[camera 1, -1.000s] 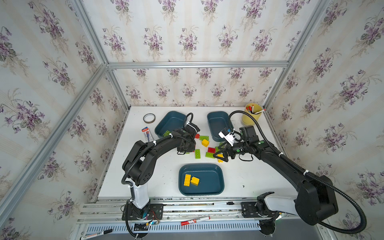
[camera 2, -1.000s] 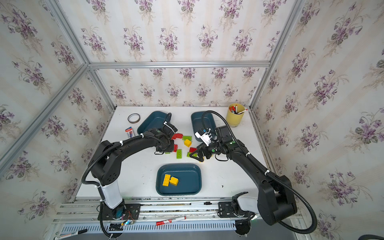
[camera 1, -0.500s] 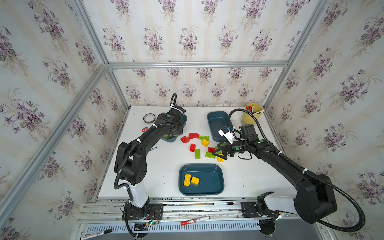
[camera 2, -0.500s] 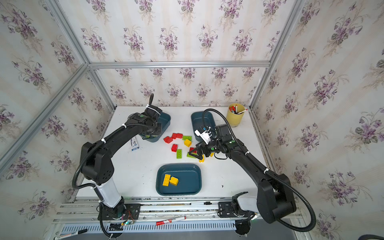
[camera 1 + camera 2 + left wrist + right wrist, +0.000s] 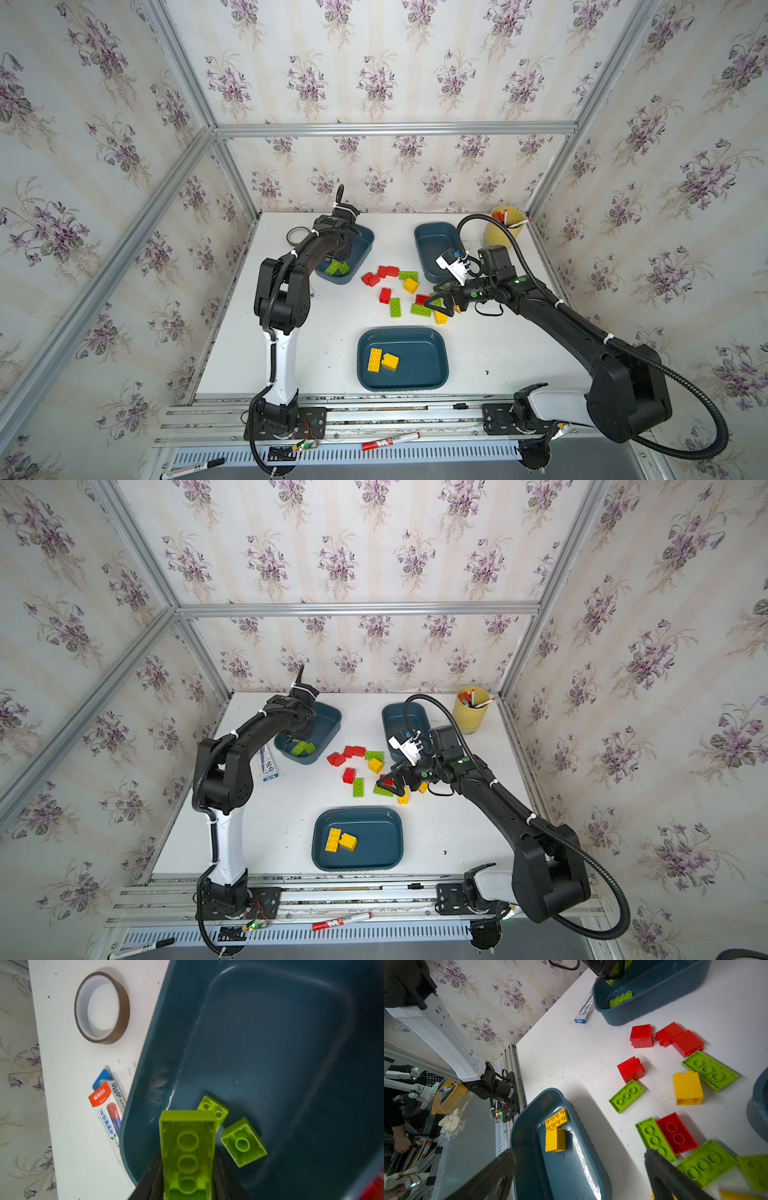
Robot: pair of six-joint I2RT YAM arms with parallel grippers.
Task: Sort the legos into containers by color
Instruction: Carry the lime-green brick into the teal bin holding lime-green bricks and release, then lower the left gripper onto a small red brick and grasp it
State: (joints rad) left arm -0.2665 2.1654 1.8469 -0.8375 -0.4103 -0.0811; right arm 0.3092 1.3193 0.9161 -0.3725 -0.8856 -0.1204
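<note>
My left gripper (image 5: 188,1167) is shut on an oblong lime green lego (image 5: 187,1147), underside showing, above the back left container (image 5: 361,245). Two green legos (image 5: 243,1142) lie in that container. My right gripper (image 5: 441,300) stands open well above the right side of the loose pile, nothing between its fingers (image 5: 660,1167). The pile holds red (image 5: 380,274), green (image 5: 395,307) and yellow (image 5: 410,285) legos in mid-table. The front container (image 5: 419,374) holds two yellow legos (image 5: 382,359). The back right container (image 5: 432,245) shows no legos.
A yellow cup with pens (image 5: 503,226) stands at the back right corner. A tape roll (image 5: 102,1007) and a marker box (image 5: 108,1109) lie left of the back left container. Markers (image 5: 390,440) rest on the front rail.
My left arm has carried the green lego from the pile back to above the back left container. The right gripper stayed open and shifted only slightly over the pile.
</note>
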